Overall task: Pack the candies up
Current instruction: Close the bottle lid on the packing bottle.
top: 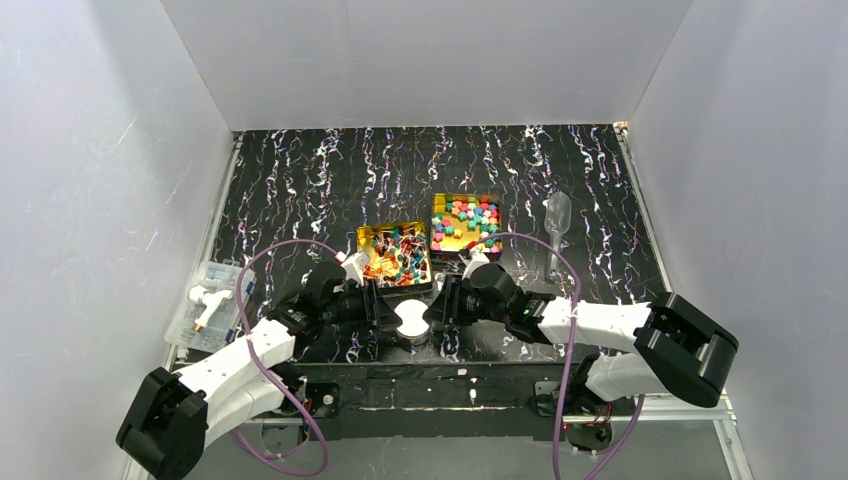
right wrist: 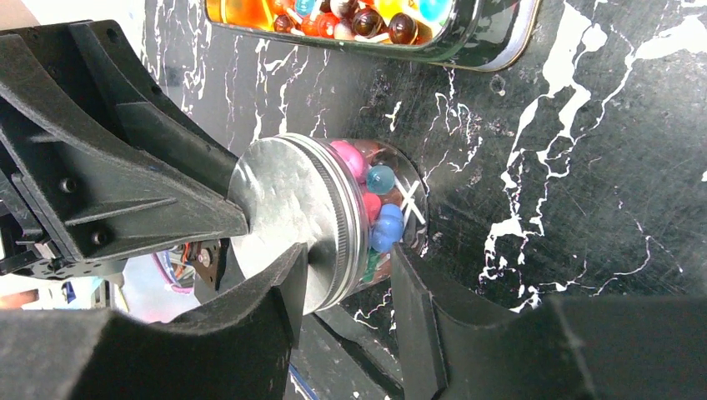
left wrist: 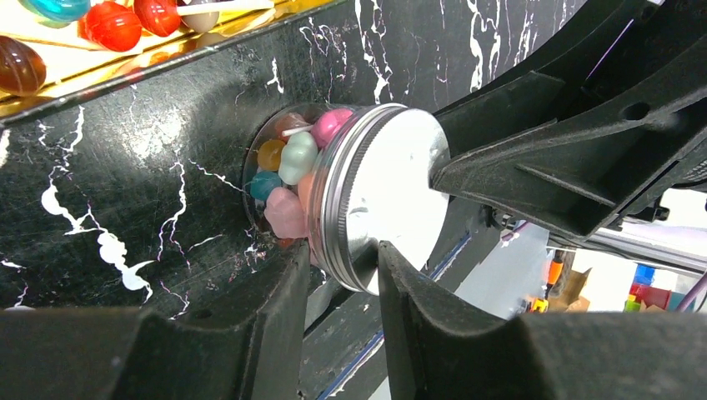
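A small glass jar (top: 412, 322) with a round silver lid (left wrist: 383, 183) stands near the table's front edge. It is full of candies (left wrist: 296, 158), pink, blue, orange and pale green. My left gripper (top: 385, 308) and right gripper (top: 440, 303) meet at it from either side. In the left wrist view my left gripper (left wrist: 342, 254) has the lid's rim between its narrowly parted fingers. In the right wrist view my right gripper (right wrist: 348, 250) has its open fingers around the lid's rim without gripping it, candies (right wrist: 379, 208) showing through the glass.
Two square gold tins sit behind the jar, the left one (top: 393, 252) with lollipops and the right one (top: 466, 225) with cube-like sweets. A clear scoop (top: 556, 235) lies at the right. A clear plastic box (top: 205, 305) sits at the left edge.
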Controlling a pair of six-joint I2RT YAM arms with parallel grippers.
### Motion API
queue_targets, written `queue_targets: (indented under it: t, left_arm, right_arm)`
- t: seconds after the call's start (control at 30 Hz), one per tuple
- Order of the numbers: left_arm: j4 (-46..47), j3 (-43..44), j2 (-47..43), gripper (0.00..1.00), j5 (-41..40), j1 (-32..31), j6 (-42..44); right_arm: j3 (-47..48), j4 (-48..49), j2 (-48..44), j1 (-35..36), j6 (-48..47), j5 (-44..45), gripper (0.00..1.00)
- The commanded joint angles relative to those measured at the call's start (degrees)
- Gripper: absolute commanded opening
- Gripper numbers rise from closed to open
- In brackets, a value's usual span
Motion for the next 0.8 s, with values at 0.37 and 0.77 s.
queue_targets:
  t: [0.37, 0.77]
  left_arm:
    - [-3.0, -6.3, 0.9, 0.22, -2.4, -0.6, 0.3]
    - [-6.4, -2.7, -2.5, 0.46, -1.9, -0.8, 2.1]
  right_arm:
    - [-2.9, -2.0, -2.1, 1.0, 0.4, 1.6, 0.49]
    - [0.8, -6.7, -3.9, 1.3, -1.8, 3.8, 0.5]
